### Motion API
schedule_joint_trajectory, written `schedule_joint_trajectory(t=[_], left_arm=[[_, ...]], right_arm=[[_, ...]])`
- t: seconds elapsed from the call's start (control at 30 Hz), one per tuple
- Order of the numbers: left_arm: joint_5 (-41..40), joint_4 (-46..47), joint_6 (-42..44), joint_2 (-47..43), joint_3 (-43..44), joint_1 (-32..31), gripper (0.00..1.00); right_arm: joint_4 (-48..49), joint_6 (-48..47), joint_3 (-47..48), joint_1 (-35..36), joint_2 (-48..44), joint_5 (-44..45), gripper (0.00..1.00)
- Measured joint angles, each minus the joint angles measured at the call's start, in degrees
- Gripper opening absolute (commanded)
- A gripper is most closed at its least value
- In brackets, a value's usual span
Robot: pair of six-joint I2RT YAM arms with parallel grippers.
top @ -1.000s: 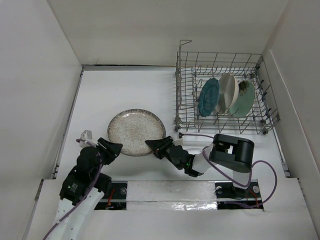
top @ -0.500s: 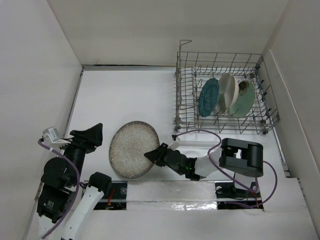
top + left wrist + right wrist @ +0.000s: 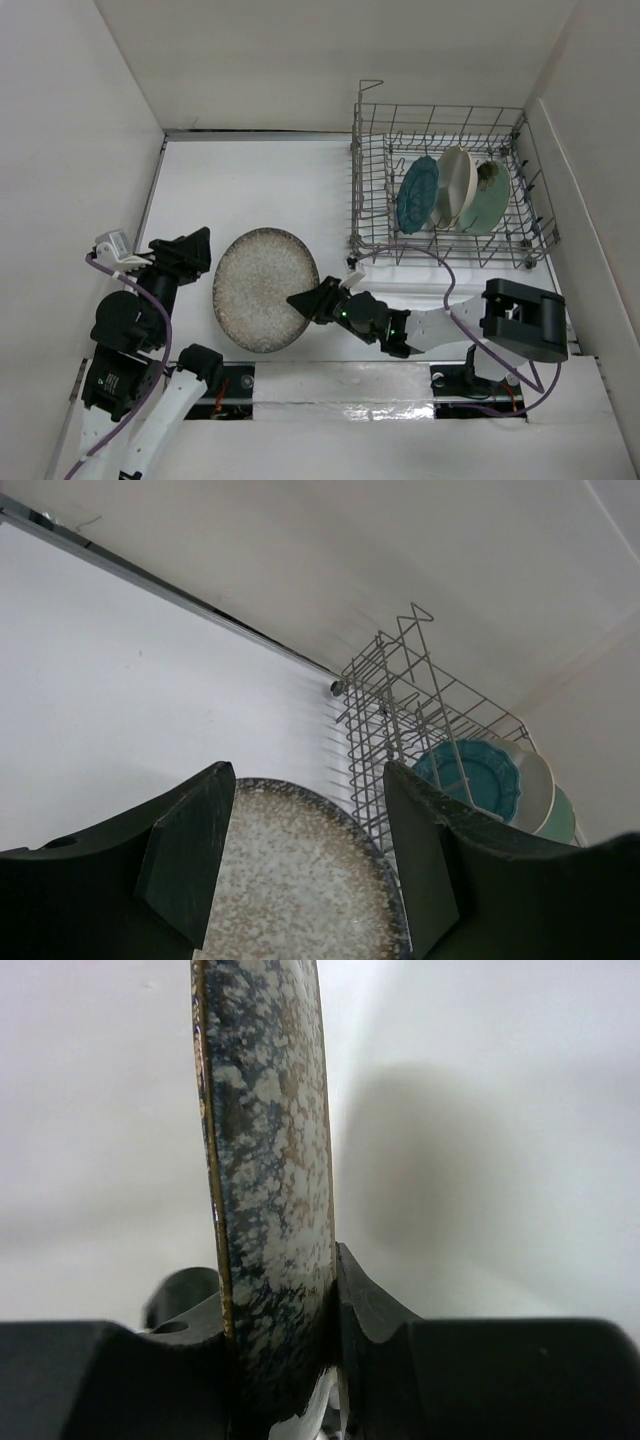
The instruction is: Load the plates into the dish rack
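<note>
The speckled beige plate [image 3: 263,290] is lifted off the table left of the middle, held at its right rim by my right gripper [image 3: 308,300]. In the right wrist view the jaws are shut on the plate's rim [image 3: 270,1190], seen edge-on. My left gripper [image 3: 190,248] is open and empty, raised just left of the plate; its view looks down on the plate [image 3: 290,880] between the fingers. The dish rack [image 3: 445,190] stands at the back right and holds the teal plate [image 3: 417,194], the cream plate [image 3: 453,186] and the mint plate [image 3: 484,200] upright.
White walls close in the table on the left, back and right. The rack's near wire side [image 3: 440,248] stands just behind my right arm. The rack also shows in the left wrist view [image 3: 420,720].
My right gripper has lifted the speckled plate off the table. My left arm has pulled back to the left and risen.
</note>
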Motion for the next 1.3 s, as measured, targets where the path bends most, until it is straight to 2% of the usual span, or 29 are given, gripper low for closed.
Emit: schedule_joint_trajectory(t=[0.2,0.37,0.53,0.63,0.73,0.77,0.87,0.93,1.07,1.17,1.3], left_arm=[[0.5,3.2,2.4,3.0,0.3,0.0,0.54],[0.5,4.6,3.0,3.3,2.3,0.0,0.54],[1.0,7.4,3.4,2.7,4.3,0.0,0.53],[2.7,8.7,3.7,3.0,4.4,0.0,0.50],[5.7,9.9,4.5,4.0,2.8,0.0,0.41],[7.0,10.0,4.8,4.5,2.0,0.0,0.32],[11.4,9.9,6.2,7.1,-0.5,0.0,0.14],[14.3,9.8,7.0,8.5,-2.2,0.0,0.09],[18.3,9.6,8.3,9.0,-5.1,0.0,0.08],[20.2,10.0,8.7,7.7,-6.6,0.0,0.12],[22.4,11.4,8.8,5.6,-8.9,-0.9,0.14]], right_arm=[[0.2,-1.0,2.4,-3.3,-5.0,-3.4,0.00],[-5.8,-4.9,4.7,-6.5,-10.8,-4.0,0.00],[-10.2,-8.6,8.3,-16.0,-18.1,-6.0,0.00],[-12.6,-9.2,9.8,-24.0,-21.6,-8.1,0.00],[-18.1,-10.6,11.6,-33.4,-26.2,-9.8,0.00],[-20.2,-11.1,12.5,-36.4,-27.5,-10.3,0.00],[-28.0,-13.2,16.8,-48.0,-31.0,-12.9,0.00],[-32.7,-14.4,20.6,-56.5,-32.0,-15.8,0.00],[-39.1,-14.9,28.2,-73.5,-32.2,-21.3,0.00],[-42.9,-15.3,33.1,-84.7,-31.6,-25.8,0.00],[-47.3,-18.7,39.3,-96.2,-29.9,-32.5,0.00]])
